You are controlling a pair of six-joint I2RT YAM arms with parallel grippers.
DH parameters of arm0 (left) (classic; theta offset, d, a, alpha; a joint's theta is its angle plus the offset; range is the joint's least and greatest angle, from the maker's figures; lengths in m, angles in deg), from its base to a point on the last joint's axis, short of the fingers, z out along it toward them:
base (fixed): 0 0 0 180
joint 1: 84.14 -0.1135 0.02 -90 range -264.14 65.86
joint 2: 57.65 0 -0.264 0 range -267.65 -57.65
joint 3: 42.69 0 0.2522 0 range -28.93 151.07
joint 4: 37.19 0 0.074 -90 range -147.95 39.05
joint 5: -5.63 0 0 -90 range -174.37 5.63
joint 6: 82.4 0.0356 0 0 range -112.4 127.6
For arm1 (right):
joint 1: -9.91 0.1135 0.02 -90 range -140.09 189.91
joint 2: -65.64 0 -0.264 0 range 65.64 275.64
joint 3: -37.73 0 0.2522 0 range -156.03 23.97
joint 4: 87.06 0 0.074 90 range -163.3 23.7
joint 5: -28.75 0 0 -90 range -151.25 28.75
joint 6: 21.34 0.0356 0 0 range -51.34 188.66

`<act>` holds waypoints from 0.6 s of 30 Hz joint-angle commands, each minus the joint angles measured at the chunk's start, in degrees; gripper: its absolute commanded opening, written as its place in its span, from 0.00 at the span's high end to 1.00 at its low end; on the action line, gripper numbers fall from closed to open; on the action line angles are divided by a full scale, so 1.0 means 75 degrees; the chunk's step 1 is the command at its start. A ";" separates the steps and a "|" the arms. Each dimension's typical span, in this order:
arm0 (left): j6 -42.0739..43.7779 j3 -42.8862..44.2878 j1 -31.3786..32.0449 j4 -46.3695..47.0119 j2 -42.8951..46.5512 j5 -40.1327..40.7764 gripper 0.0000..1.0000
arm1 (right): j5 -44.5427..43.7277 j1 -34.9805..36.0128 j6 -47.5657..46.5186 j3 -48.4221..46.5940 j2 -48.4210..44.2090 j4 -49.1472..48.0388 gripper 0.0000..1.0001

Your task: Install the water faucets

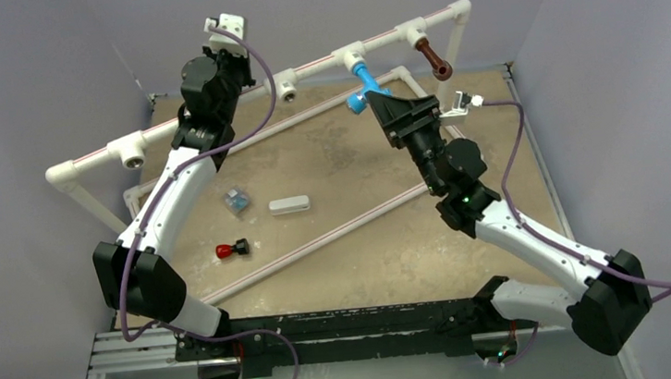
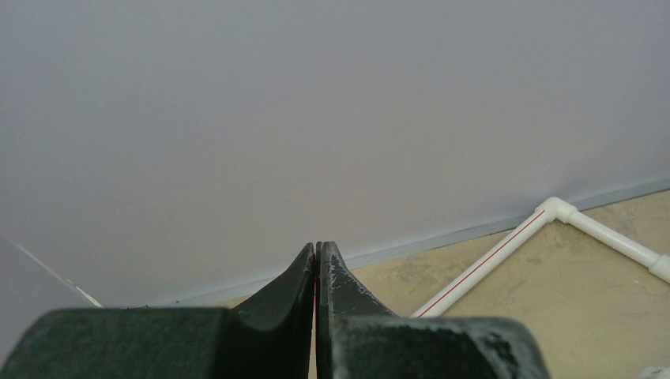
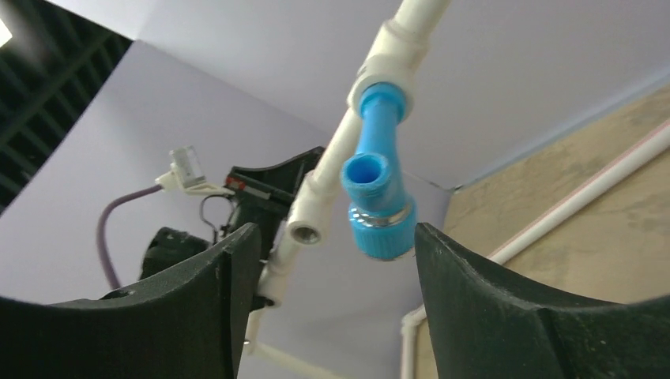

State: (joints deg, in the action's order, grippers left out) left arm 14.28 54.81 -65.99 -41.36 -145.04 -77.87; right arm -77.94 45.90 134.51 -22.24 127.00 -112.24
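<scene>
The bright blue water faucet (image 1: pixel 362 85) hangs from a white tee fitting (image 1: pixel 352 58) on the raised pipe rail. The dark brown faucet (image 1: pixel 433 57) sits in the tee (image 1: pixel 414 31) further right. My right gripper (image 1: pixel 377 104) is open just below the blue faucet. In the right wrist view the blue faucet (image 3: pixel 378 197) has its cap and silvery ring between the fingertips, close to the right finger (image 3: pixel 450 276) and apart from the left one; the right gripper (image 3: pixel 336 237) grips nothing. My left gripper (image 1: pixel 236 64) is raised at the back left, shut and empty (image 2: pixel 318 249).
Two open tee fittings (image 1: pixel 286 85) (image 1: pixel 131 150) sit on the rail's left part. On the floor lie a white block (image 1: pixel 289 205), a small blue-grey piece (image 1: pixel 237 200) and a red-and-black piece (image 1: pixel 232 250). A striped floor pipe frame (image 2: pixel 490 264) borders them.
</scene>
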 commanded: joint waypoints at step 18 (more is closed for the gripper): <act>0.0150 -0.0256 0.0205 -0.0932 -0.0171 -0.0511 1.00 | 0.0397 -0.0474 -1.1311 -0.1838 -0.0684 0.3450 0.24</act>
State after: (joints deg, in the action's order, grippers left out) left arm 14.32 54.81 -65.97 -41.60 -145.04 -77.52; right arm -77.87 42.40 75.91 -32.91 122.43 -89.25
